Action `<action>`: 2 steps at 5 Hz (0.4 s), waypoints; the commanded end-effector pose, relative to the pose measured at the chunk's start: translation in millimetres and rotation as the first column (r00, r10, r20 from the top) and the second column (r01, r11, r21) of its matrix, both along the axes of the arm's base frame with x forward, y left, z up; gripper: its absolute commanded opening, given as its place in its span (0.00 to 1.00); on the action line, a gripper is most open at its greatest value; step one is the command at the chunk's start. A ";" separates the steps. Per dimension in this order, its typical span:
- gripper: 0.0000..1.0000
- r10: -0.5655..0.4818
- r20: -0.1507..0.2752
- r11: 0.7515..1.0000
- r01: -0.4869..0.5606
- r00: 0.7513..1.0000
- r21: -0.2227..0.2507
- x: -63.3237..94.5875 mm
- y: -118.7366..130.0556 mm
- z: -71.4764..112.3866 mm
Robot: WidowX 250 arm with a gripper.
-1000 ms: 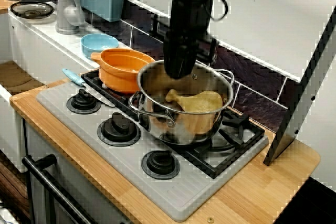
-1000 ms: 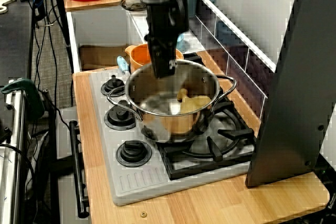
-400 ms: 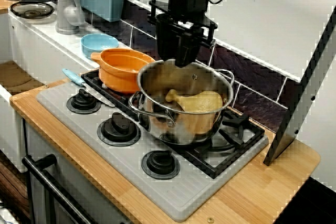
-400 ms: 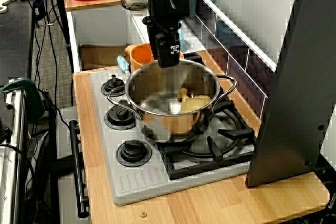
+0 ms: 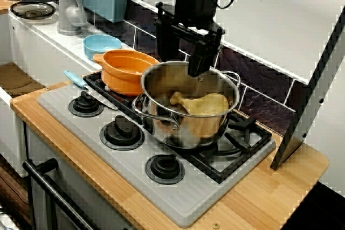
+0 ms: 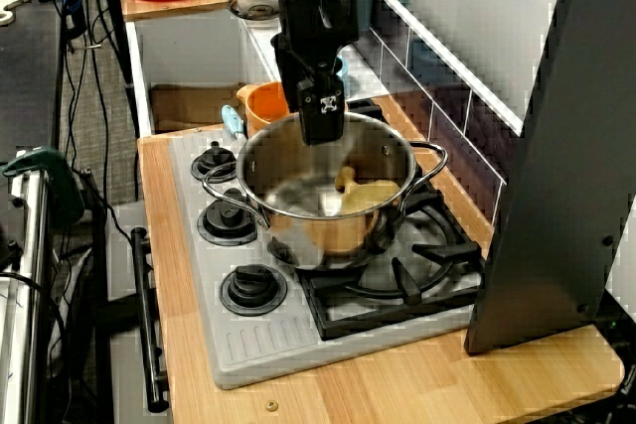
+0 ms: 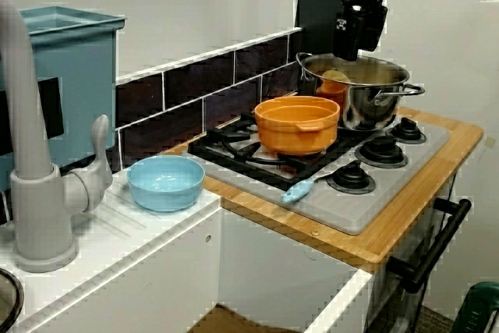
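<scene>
Gripper (image 5: pixel 182 52) hangs with its jaws spread and nothing between them, just above the back rim of the steel pot (image 5: pixel 186 127). I see the pot standing on the black grate (image 5: pixel 245 133) along the back edge of the grey hob (image 5: pixel 178 203), with a toy chicken leg (image 5: pixel 204 103) lying inside it. An orange pot (image 5: pixel 126 71) sits just beside it at the grate's sink-side end; whether they touch I cannot tell. A blue-handled utensil (image 5: pixel 75 79) lies by the knobs at the hob's sink-side corner. The hob sits in a wooden counter (image 5: pixel 259 203) against dark tiles (image 5: pixel 264 103) and a white wall. Past the counter's edge, a blue bowl (image 5: pixel 101 44) rests beside a grey tap (image 5: pixel 67 4).
</scene>
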State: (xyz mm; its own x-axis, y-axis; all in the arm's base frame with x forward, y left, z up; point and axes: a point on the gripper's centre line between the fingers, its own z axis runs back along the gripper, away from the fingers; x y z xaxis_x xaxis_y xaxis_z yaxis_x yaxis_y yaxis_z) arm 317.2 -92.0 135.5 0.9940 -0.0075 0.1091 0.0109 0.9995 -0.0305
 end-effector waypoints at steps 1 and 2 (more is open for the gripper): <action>1.00 -0.032 0.064 0.999 0.032 0.997 -0.002 -0.5 1.9 12.5; 1.00 -0.080 0.070 0.997 0.080 0.994 0.004 3.4 -7.2 5.2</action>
